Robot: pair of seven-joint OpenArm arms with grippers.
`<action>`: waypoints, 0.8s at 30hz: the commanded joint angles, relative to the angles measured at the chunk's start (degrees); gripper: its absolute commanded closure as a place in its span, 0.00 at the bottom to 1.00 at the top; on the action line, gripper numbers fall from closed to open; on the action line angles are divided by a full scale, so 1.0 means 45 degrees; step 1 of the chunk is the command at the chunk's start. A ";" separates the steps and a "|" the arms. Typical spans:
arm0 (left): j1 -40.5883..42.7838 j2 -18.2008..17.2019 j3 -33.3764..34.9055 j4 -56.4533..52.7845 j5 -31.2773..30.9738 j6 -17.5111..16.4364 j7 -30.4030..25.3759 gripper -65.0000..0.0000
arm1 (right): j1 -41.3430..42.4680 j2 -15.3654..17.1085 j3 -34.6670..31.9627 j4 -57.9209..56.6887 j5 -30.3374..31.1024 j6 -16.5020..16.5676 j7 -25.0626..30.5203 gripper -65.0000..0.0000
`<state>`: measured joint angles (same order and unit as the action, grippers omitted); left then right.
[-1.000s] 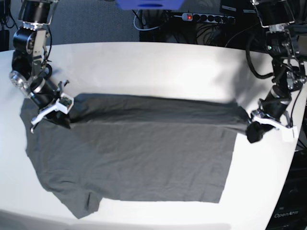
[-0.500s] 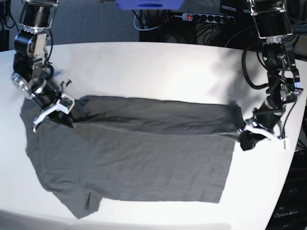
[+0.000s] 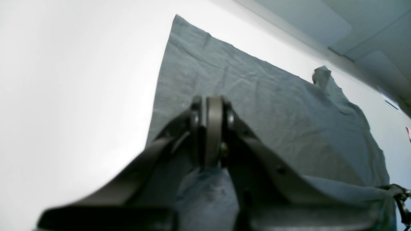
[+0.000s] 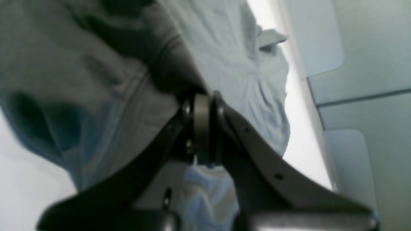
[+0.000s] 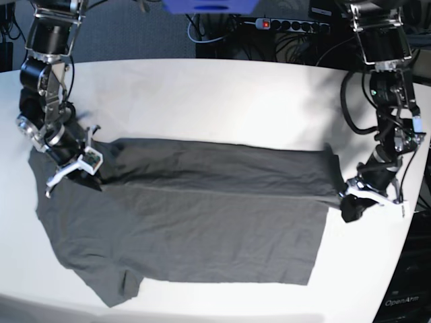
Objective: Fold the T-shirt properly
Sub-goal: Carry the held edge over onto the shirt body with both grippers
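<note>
The dark grey T-shirt [image 5: 202,222] lies spread on the white table [image 5: 215,94], its far edge folded over toward the front in a long band. At that band's right end in the base view, my left gripper [image 5: 351,200] is shut on a bunched corner of cloth. My right gripper [image 5: 81,167], on the left, is shut on the band's other end near the shoulder. In the left wrist view the closed gripper [image 3: 210,141] pinches the T-shirt [image 3: 257,96], which stretches away over the table. The right wrist view shows the closed gripper [image 4: 200,134] with the T-shirt [image 4: 80,96] draped over it.
A power strip [image 5: 289,25] and tangled cables lie behind the table's far edge, near a blue object [image 5: 209,5]. The table's right edge runs close to my left gripper. One sleeve [image 5: 118,286] lies near the front edge.
My left gripper has drawn its corner of cloth forward and slightly inward. My right gripper has shifted a little forward with its end. The folded band now lies wider over the shirt.
</note>
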<state>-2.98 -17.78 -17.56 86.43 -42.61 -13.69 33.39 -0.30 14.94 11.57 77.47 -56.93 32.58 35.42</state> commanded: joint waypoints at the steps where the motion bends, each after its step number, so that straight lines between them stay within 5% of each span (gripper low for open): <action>1: -0.0245 -0.0142 -0.0053 0.0182 -0.0153 -0.0112 -0.0357 0.96 | 0.0193 0.0206 0.0036 0.0200 0.0235 -0.0197 0.0207 0.99; 24: -0.1027 0.0054 0.0455 -0.0560 0.0648 -0.0112 -0.0376 0.96 | 0.0798 0.0187 0.0114 -0.1695 0.0216 -0.0197 0.0989 0.99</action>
<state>-6.61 -16.75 -15.31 83.11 -38.96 -13.67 33.12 2.24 14.92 11.77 69.08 -57.08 32.56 38.63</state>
